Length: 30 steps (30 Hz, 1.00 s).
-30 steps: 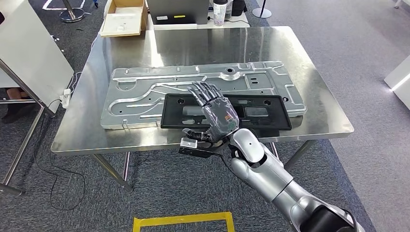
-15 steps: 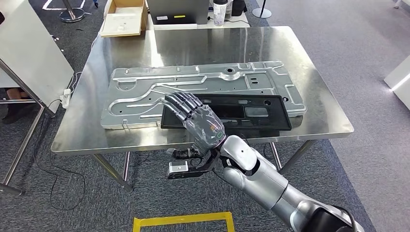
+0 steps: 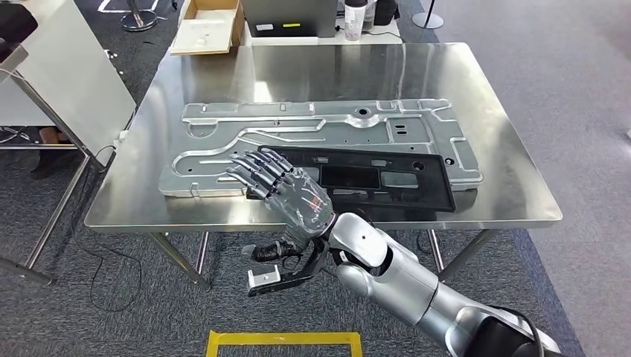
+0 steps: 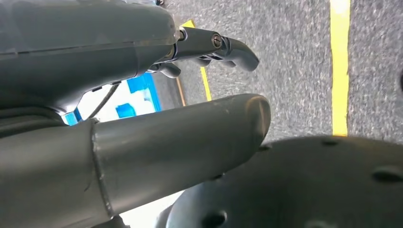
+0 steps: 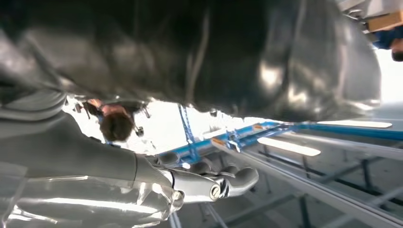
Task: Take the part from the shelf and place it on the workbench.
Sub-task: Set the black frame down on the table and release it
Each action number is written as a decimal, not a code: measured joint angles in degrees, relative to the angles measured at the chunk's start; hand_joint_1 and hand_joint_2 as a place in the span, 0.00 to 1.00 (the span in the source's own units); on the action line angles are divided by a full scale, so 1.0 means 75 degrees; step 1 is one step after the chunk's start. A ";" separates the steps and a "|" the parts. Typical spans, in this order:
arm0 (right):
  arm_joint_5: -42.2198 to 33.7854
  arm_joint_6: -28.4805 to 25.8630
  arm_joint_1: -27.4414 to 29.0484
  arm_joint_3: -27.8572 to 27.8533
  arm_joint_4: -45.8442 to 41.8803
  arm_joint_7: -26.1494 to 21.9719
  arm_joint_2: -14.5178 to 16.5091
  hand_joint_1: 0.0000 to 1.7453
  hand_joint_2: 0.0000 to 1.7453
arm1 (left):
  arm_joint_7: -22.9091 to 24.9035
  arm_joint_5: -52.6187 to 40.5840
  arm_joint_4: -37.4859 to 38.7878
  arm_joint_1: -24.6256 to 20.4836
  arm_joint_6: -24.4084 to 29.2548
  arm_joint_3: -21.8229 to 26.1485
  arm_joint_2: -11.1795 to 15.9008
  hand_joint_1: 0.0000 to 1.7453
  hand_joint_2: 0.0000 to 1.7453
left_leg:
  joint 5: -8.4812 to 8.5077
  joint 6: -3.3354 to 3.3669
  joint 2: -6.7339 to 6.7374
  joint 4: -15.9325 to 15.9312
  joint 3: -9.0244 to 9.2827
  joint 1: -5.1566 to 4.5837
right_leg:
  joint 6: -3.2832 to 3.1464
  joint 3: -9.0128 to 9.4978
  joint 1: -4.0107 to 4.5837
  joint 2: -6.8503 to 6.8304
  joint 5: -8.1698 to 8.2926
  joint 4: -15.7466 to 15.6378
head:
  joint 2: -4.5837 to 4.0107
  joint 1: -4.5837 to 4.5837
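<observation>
A flat black plastic part with cut-outs lies on the steel workbench, resting partly on a large silver stamped metal panel. My right hand hovers at the bench's front edge, just off the black part's near-left corner. Its back faces up, the fingers are spread, and it holds nothing. In the right wrist view the right hand's fingers stretch out bare. My left hand hangs over grey carpet and holds nothing.
A cardboard box, a grey case and a bottle stand beyond the bench's far edge. A white panel on a metal frame stands to the left. Yellow tape marks the carpet near me.
My right hand has pulled back off the black part, moving left and toward me past the bench's front edge. The part stays on the panel. The camera has shifted slightly.
</observation>
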 joint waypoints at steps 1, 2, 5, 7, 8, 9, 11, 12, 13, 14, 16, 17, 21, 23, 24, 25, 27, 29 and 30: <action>-0.0005 0.0004 -0.0024 0.0057 -0.0038 0.0004 0.0008 0.00 0.00 | 0.0000 0.0001 0.0000 0.0009 0.0000 -0.0011 -0.0001 0.00 0.00 | -0.0013 -0.0039 0.0003 0.0018 -0.0012 0.0019 | -0.0073 -0.0001 0.0013 -0.0054 0.0004 -0.0004 | 0.0000 0.0001; -0.0011 0.0005 -0.0054 0.0100 -0.0071 0.0004 0.0013 0.00 0.00 | 0.0000 0.0002 0.0000 0.0011 -0.0001 -0.0020 -0.0001 0.00 0.00 | -0.0086 -0.0065 0.0061 0.0122 -0.0066 0.0031 | -0.0146 0.0005 0.0021 -0.0115 0.0011 -0.0017 | 0.0000 -0.0001; -0.0044 0.0010 -0.0113 0.0206 -0.0138 -0.0003 0.0023 0.00 0.00 | -0.0001 0.0002 0.0000 -0.0005 -0.0002 -0.0040 -0.0002 0.00 0.00 | -0.0712 -0.0067 0.0314 0.1308 -0.0631 0.0014 | -0.0290 0.0012 0.0088 -0.0333 0.0018 -0.0048 | -0.0001 -0.0002; -0.0063 0.0016 -0.0118 0.0280 -0.0142 -0.0006 0.0023 0.00 0.00 | -0.0002 0.0003 0.0000 -0.0002 -0.0001 -0.0047 -0.0002 0.00 0.00 | -0.0977 -0.0038 0.0354 0.2122 -0.1026 -0.0013 | -0.0332 0.0010 0.0161 -0.0491 0.0004 -0.0043 | 0.0000 -0.0001; -0.0069 0.0019 -0.0120 0.0310 -0.0143 -0.0007 0.0023 0.00 0.00 | -0.0003 0.0004 0.0000 0.0004 -0.0001 -0.0050 -0.0002 0.00 0.00 | -0.0911 -0.0003 0.0370 0.2168 -0.1046 -0.0032 | -0.0347 0.0016 0.0196 -0.0568 -0.0004 -0.0040 | 0.0000 -0.0001; -0.0072 0.0021 -0.0128 0.0330 -0.0146 -0.0007 0.0024 0.00 0.00 | -0.0003 0.0004 0.0000 0.0011 -0.0001 -0.0051 -0.0002 0.00 0.00 | -0.0716 0.0048 0.0399 0.1911 -0.0912 -0.0058 | -0.0358 0.0028 0.0226 -0.0643 -0.0012 -0.0038 | -0.0001 -0.0001; -0.0082 0.0027 -0.0158 0.0346 -0.0162 -0.0007 0.0024 0.00 0.00 | -0.0003 0.0005 0.0001 0.0013 -0.0001 -0.0052 0.0000 0.00 0.00 | -0.0267 0.0197 0.0648 0.0896 -0.0389 -0.0156 | -0.0359 0.0063 0.0276 -0.0783 -0.0031 -0.0037 | -0.0002 0.0000; -0.0089 0.0031 -0.0181 0.0348 -0.0170 -0.0006 0.0024 0.00 0.00 | -0.0004 0.0005 0.0001 0.0003 0.0000 -0.0052 0.0001 0.00 0.00 | -0.0138 0.0262 0.0788 0.0473 -0.0183 -0.0214 | -0.0344 0.0073 0.0300 -0.0849 -0.0041 -0.0037 | -0.0002 0.0001; -0.0095 0.0035 -0.0203 0.0351 -0.0178 -0.0005 0.0025 0.00 0.00 | -0.0004 0.0006 0.0001 -0.0007 0.0000 -0.0053 0.0003 0.00 0.00 | -0.0089 0.0313 0.0884 0.0220 -0.0073 -0.0264 | -0.0316 0.0081 0.0315 -0.0915 -0.0046 -0.0042 | -0.0002 0.0001; -0.0100 0.0039 -0.0223 0.0359 -0.0181 -0.0005 0.0030 0.00 0.00 | -0.0004 0.0007 0.0000 -0.0011 0.0000 -0.0054 0.0004 0.00 0.00 | -0.0101 0.0344 0.0904 0.0131 -0.0057 -0.0299 | -0.0282 0.0089 0.0326 -0.0986 -0.0045 -0.0054 | -0.0001 0.0001; -0.0108 0.0048 -0.0262 0.0384 -0.0181 -0.0005 0.0044 0.00 0.00 | -0.0001 0.0012 0.0000 -0.0001 -0.0001 -0.0056 0.0002 0.00 0.00 | -0.0039 0.0397 0.0733 0.0065 -0.0058 -0.0283 | -0.0194 0.0125 0.0325 -0.1084 -0.0051 -0.0080 | -0.0001 0.0001; -0.0112 0.0052 -0.0283 0.0395 -0.0182 -0.0005 0.0051 0.00 0.00 | -0.0001 0.0015 0.0001 0.0006 -0.0002 -0.0057 -0.0003 0.00 0.00 | -0.0002 0.0432 0.0658 0.0022 -0.0043 -0.0258 | -0.0152 0.0123 0.0317 -0.1002 -0.0107 -0.0034 | -0.0001 0.0003; -0.0133 0.0067 -0.0316 0.0431 -0.0174 0.0000 0.0055 0.00 0.00 | -0.0001 0.0020 0.0002 0.0001 -0.0004 -0.0058 -0.0009 0.00 0.00 | 0.0091 0.0533 0.0372 -0.0051 -0.0045 -0.0223 | -0.0068 -0.0553 0.0281 -0.0367 -0.0928 0.1444 | -0.0002 0.0008; -0.0138 0.0076 -0.0305 0.0461 -0.0164 0.0004 0.0054 0.00 0.00 | -0.0003 0.0022 0.0001 0.0006 -0.0006 -0.0058 -0.0010 0.00 0.00 | 0.0097 0.0541 0.0176 -0.0044 -0.0055 -0.0235 | -0.0068 -0.0816 0.0280 -0.0307 -0.0980 0.1941 | -0.0002 0.0008; -0.0139 0.0079 -0.0307 0.0471 -0.0161 0.0004 0.0055 0.00 0.00 | -0.0003 0.0023 0.0001 0.0009 -0.0007 -0.0058 -0.0011 0.00 0.00 | 0.0097 0.0539 0.0075 -0.0036 -0.0050 -0.0237 | -0.0082 -0.0746 0.0280 -0.0283 -0.0783 0.1766 | -0.0002 0.0009; -0.0139 0.0079 -0.0315 0.0476 -0.0161 0.0004 0.0055 0.00 0.00 | -0.0003 0.0023 0.0001 0.0010 -0.0007 -0.0058 -0.0011 0.00 0.00 | 0.0093 0.0532 -0.0025 -0.0025 -0.0041 -0.0237 | -0.0105 -0.0549 0.0277 -0.0217 -0.0484 0.1321 | -0.0002 0.0009; -0.0139 0.0079 -0.0330 0.0479 -0.0161 0.0004 0.0055 0.00 0.00 | -0.0004 0.0023 0.0000 -0.0003 -0.0007 -0.0058 -0.0015 0.00 0.00 | 0.0084 0.0494 -0.0208 0.0013 -0.0064 -0.0237 | -0.0162 -0.0109 0.0249 0.0162 -0.0048 0.0323 | -0.0002 0.0003; -0.0139 0.0080 -0.0339 0.0487 -0.0162 0.0004 0.0055 0.00 0.00 | -0.0005 0.0023 0.0000 -0.0011 -0.0007 -0.0058 -0.0017 0.00 0.00 | 0.0099 0.0408 -0.0380 0.0025 -0.0133 -0.0211 | -0.0193 0.0064 0.0246 0.0393 0.0037 -0.0118 | -0.0002 0.0002; -0.0139 0.0080 -0.0348 0.0492 -0.0163 0.0004 0.0057 0.00 0.00 | -0.0005 0.0023 0.0000 -0.0008 -0.0007 -0.0059 -0.0016 0.00 0.00 | 0.0115 0.0359 -0.0465 0.0017 -0.0157 -0.0196 | -0.0204 0.0069 0.0260 0.0335 0.0041 -0.0157 | -0.0002 0.0003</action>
